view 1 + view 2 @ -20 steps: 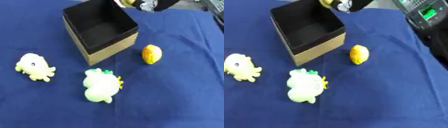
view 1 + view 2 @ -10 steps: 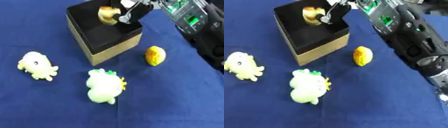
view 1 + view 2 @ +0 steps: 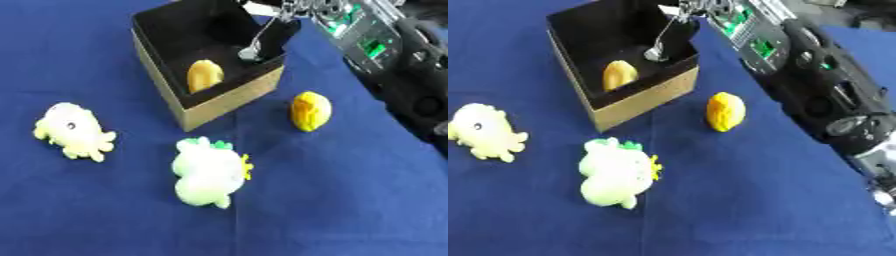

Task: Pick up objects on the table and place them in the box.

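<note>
The cardboard box (image 3: 229,99) with a black inside stands at the upper middle of the blue cloth. A yellow rounded toy (image 3: 204,76) lies inside it, against the near wall. My right hand (image 3: 266,38) reaches in from the upper right and hangs over the box's right part, open, with its fingers at a slant and holding nothing. On the cloth lie a pale yellow octopus plush (image 3: 72,131) at the left, a green and white plush (image 3: 208,172) in front of the box, and a small orange-yellow toy (image 3: 311,111) to the box's right. My left hand does not show.
My right forearm (image 3: 798,75), black with green-lit parts, runs along the right side above the cloth, just right of the orange-yellow toy. Blue cloth (image 3: 350,210) covers the whole table.
The yellow toy that my right hand carried over the box now lies inside it, and the hand has let go. The arm has stretched further in; the view has shifted too.
</note>
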Motion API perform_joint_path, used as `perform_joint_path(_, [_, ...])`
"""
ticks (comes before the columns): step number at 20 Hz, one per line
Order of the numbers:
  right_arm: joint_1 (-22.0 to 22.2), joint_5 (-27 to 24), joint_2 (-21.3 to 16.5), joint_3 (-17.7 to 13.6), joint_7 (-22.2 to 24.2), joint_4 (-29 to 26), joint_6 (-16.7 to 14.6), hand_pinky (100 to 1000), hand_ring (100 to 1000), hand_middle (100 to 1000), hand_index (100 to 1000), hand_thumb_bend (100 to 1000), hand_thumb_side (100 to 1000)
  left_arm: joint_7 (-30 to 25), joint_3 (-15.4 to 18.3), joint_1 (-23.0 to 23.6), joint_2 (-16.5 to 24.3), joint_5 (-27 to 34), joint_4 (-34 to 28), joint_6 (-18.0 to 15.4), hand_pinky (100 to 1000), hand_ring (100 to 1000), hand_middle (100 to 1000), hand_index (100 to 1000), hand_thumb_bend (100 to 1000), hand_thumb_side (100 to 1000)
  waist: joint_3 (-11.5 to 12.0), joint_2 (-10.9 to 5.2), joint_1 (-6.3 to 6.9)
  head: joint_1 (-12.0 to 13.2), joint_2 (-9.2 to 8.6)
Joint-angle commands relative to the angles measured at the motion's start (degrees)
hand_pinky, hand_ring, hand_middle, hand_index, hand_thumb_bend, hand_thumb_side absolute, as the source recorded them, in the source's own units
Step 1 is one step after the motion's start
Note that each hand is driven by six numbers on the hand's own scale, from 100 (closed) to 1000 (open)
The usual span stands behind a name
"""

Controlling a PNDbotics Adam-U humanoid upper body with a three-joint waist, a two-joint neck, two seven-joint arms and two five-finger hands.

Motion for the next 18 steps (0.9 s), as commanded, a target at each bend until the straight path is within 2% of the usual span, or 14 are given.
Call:
perform_joint_path(1, [-0.37, -1.72, -3.39, -1.97, -1.33, -4.11, 0.59, 828, 815, 726, 769, 426, 100, 0.18, 0.6, 0.25, 1.3, 0.02, -0.89, 0.03, 755, 611, 626, 813, 282, 527, -0.59, -1.75, 0.76, 0.48, 0.34])
perform_joint_path(5, [3.95, -5.99, -11.12, -3.93, -1.99, -14.57, 2.05, 830, 809, 711, 763, 427, 100, 0.56, 0.95, 1.06, 1.19, -0.27, -0.89, 0.28, 755, 611, 626, 813, 284, 527, -2.42, -2.24, 1.01, 1.54, 0.93])
perform_joint_path(8, [10.72, -8.59, -18.05, -5.85, -2.08, -23.58, 3.96, 833, 810, 714, 765, 436, 100, 0.81, 1.13, 1.39, 1.15, -0.5, -0.89, 0.34, 755, 610, 626, 813, 285, 527, -3.38, -2.39, 1.17, 2.28, 1.06])
perform_joint_path(10, [15.45, -9.97, -21.4, -7.33, -2.43, -28.36, 5.3, 833, 810, 713, 765, 438, 100, 0.98, 1.21, 1.46, 1.05, -0.54, -0.89, 0.33, 755, 610, 626, 813, 287, 526, -3.79, -2.45, 1.4, 2.64, 1.07])
perform_joint_path(13, [19.9, -10.68, -23.67, -7.65, -2.71, -30.08, 4.67, 833, 811, 716, 766, 447, 100, 0.97, 1.12, 1.22, 0.96, -0.47, -0.89, 0.29, 755, 610, 626, 813, 290, 524, -4.09, -2.54, 1.82, 2.86, 1.11])
perform_joint_path(15, [21.44, -10.31, -24.0, -7.23, -2.43, -30.25, 3.93, 832, 810, 713, 764, 451, 100, 0.9, 1.06, 1.06, 0.91, -0.37, -0.89, 0.28, 755, 610, 626, 813, 291, 524, -4.16, -2.56, 2.08, 2.77, 1.1])
perform_joint_path(18, [22.88, -9.25, -23.86, -6.05, -1.44, -30.3, 4.46, 831, 810, 712, 761, 456, 100, 0.81, 0.97, 0.94, 0.73, -0.2, -0.89, 0.31, 755, 610, 626, 813, 292, 524, -4.06, -2.56, 2.45, 2.32, 1.09])
